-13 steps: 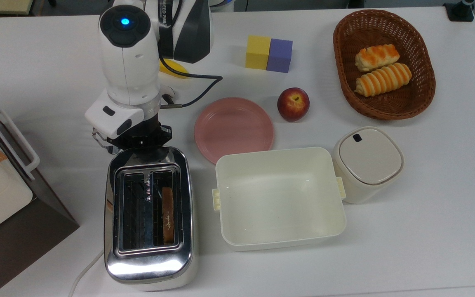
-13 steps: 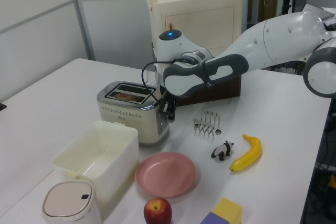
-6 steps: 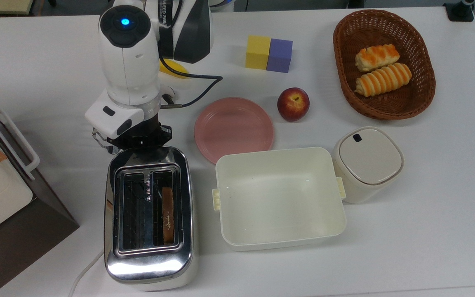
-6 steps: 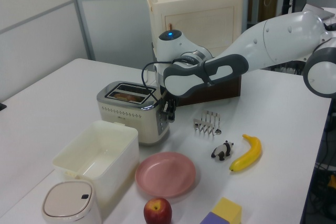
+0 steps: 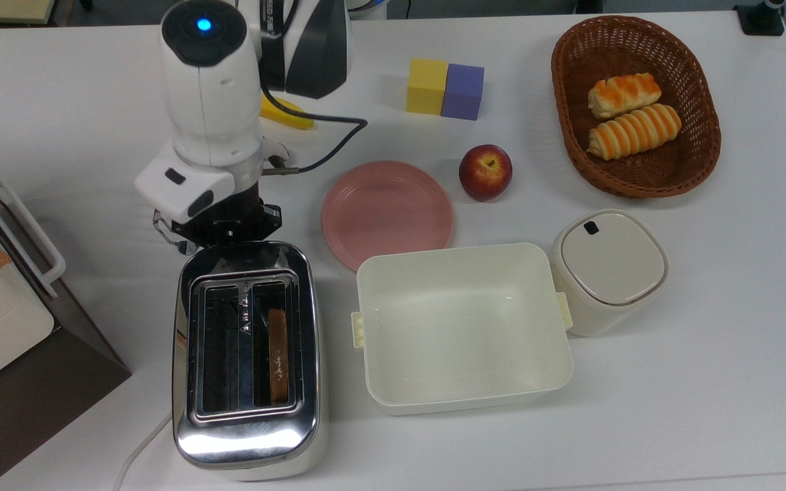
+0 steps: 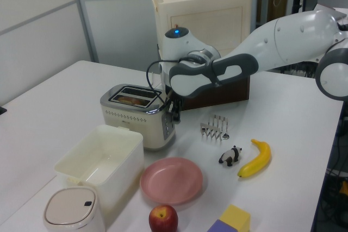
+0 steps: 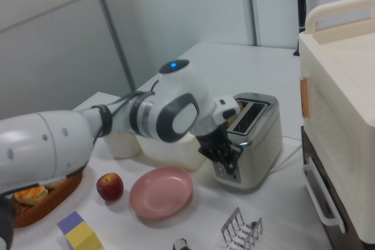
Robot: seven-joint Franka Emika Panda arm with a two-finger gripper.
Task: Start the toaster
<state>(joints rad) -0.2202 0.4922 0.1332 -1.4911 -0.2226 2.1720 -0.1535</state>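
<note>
Top view: arm (image 5: 210,82) hides jaws at toaster (image 5: 246,354) end.

Chrome toaster (image 5: 245,354), pink plate (image 5: 386,213), seemingly striped buns (image 5: 632,131).

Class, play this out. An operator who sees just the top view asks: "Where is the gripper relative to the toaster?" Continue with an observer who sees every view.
Observer: In the right view the gripper is against the toaster's end panel, below its top edge.
Operator: Is anything hidden behind the arm?
Observer: Yes. In the left view a toy panda stands beside the banana.
</note>
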